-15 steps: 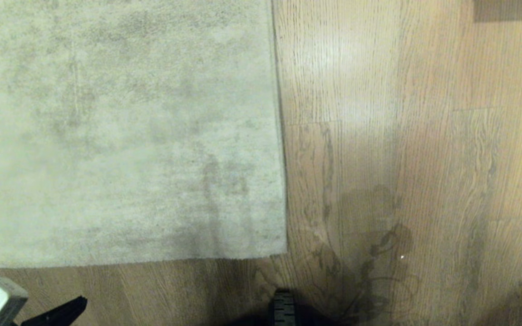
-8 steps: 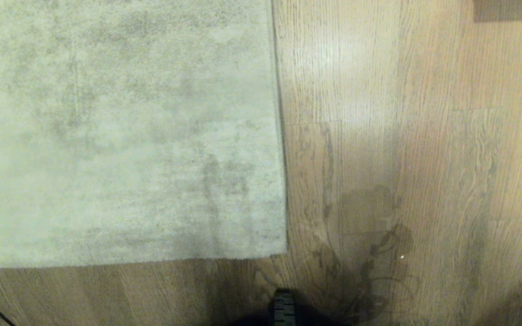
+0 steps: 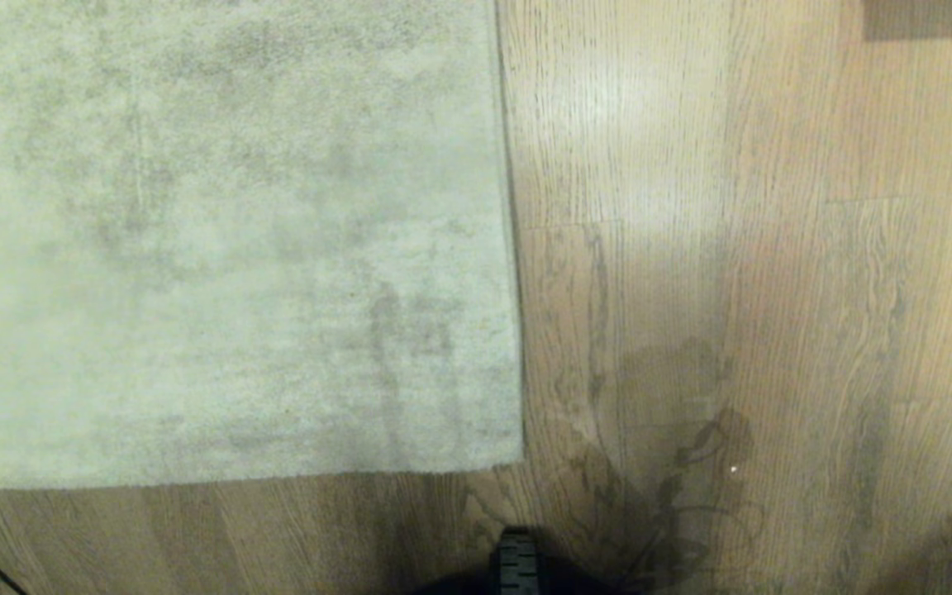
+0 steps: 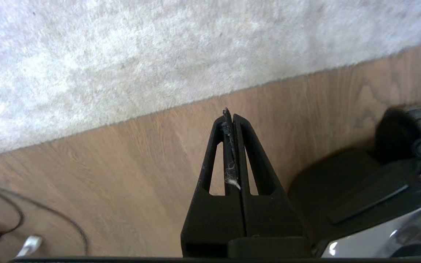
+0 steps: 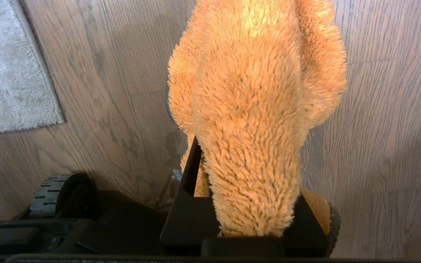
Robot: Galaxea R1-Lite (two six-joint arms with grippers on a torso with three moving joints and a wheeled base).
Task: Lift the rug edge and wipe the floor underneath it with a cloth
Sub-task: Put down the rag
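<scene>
Currently rug edge flat on floor. Left pincer shut, empty, over bare planks near border. Right pincer clamped on cloth. Risk: closed jaws skid over thin border; cloth slips mid-wipe.

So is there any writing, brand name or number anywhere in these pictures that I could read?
None. No readable text shows on the rug, the floor, the cloth held in the right gripper, the shut left gripper or the robot's black base.
</scene>
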